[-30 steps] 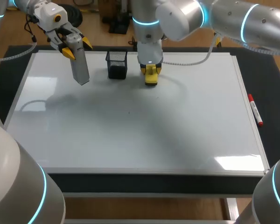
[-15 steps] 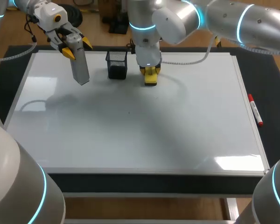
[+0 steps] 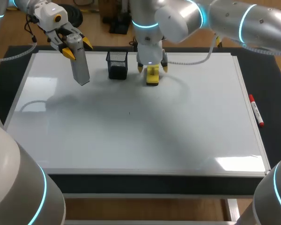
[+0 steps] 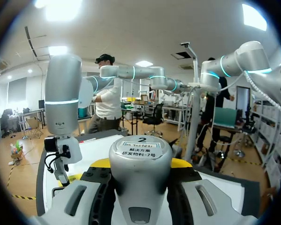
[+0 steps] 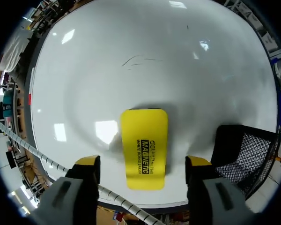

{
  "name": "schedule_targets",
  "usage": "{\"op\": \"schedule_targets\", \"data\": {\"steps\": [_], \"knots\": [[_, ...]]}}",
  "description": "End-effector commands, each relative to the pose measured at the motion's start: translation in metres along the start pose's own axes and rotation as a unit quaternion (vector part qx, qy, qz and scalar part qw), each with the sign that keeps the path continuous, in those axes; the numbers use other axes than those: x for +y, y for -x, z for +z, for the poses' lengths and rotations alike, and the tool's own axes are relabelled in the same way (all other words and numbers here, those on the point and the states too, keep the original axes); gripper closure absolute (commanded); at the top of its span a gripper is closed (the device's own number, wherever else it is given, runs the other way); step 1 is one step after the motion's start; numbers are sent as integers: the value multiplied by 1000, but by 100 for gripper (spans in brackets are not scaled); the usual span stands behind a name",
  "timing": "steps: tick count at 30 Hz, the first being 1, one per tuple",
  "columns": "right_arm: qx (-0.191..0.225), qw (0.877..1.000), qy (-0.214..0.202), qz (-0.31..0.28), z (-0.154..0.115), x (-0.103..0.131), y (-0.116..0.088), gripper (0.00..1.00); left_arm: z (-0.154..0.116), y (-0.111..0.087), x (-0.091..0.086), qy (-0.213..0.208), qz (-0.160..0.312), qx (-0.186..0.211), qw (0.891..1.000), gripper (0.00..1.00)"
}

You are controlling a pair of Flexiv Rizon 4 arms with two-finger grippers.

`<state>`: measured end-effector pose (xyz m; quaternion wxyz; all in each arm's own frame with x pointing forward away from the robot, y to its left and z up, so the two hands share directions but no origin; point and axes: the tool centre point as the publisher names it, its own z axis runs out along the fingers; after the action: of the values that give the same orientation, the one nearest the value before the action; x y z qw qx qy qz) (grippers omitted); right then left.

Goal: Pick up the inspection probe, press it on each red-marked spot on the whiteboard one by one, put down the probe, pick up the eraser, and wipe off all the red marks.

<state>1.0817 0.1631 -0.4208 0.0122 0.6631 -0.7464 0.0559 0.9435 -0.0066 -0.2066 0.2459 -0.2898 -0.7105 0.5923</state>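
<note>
At 12 o'clock on the glossy whiteboard [image 3: 131,136], the flat yellow block eraser [image 5: 144,147] lies face down. The right gripper [image 3: 152,69] stands over it with its fingers apart, one on each side, neither visibly touching. At 10 o'clock the left gripper [image 3: 77,48] is clamped on the grey cylindrical inspection probe [image 3: 79,63], held above the board. No red marks show. One risk is that a finger could drag the eraser as the gripper draws away. Another is that a finger could catch the black mesh basket [image 3: 117,64] at the eraser's 9 o'clock and knock it.
</note>
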Motion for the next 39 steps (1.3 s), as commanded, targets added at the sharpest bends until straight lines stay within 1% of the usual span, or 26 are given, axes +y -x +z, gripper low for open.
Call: {"op": "schedule_targets", "data": {"steps": [1, 2, 6, 11, 13, 15, 18, 24, 28, 30, 31, 32, 34, 36, 37, 39], "knots": [[-4, 1000, 4, 8, -11, 0, -11, 0, -7, 4, 2, -5, 0, 8, 1000, 100], [-3, 1000, 6, 11, -12, 0, -12, 0, -7, 4, 2, -5, 0, 8, 1000, 100], [-24, 998, 33, 46, -19, -2, -19, 0, -7, 4, 2, -5, 0, 8, 1000, 100], [-58, 992, 60, 92, -29, -6, -28, 0, -7, 4, 2, -5, 0, 8, 1000, 100], [-83, 987, 72, 116, -34, -8, -32, 0, -7, 4, 2, -5, 0, 8, 1000, 100], [-92, 982, 80, 141, -38, -10, -35, 0, -7, 4, 2, -5, 0, 8, 1000, 100], [-117, 972, 91, 181, -46, -13, -42, 0, -7, 4, 2, -5, 0, 8, 1000, 100], [-142, 952, 110, 249, -61, -17, -52, 0, -7, 4, 2, -5, 0, 8, 1000, 100], [-156, 941, 118, 275, -71, -17, -58, 0, -7, 4, 2, -5, 0, 8, 1000, 100], [-153, 937, 120, 290, -75, -17, -60, 0, -7, 4, 2, -5, 0, 8, 1000, 100], [-162, 935, 121, 291, -77, -17, -62, 0, -7, 4, 2, -5, 0, 8, 1000, 100], [-160, 933, 121, 297, -80, -17, -64, 0, -7, 4, 2, -5, 0, 8, 1000, 100], [-176, 927, 124, 306, -84, -16, -67, 0, -7, 4, 2, -5, 0, 8, 1000, 100], [-173, 923, 126, 321, -89, -16, -70, 0, -7, 4, 2, -5, 0, 8, 1000, 100], [-187, 921, 126, 319, -91, -16, -72, 0, -7, 4, 2, -5, 0, 8, 1000, 100], [-180, 917, 127, 333, -95, -16, -74, 0, -7, 4, 2, -5, 0, 8, 1000, 100]]}}
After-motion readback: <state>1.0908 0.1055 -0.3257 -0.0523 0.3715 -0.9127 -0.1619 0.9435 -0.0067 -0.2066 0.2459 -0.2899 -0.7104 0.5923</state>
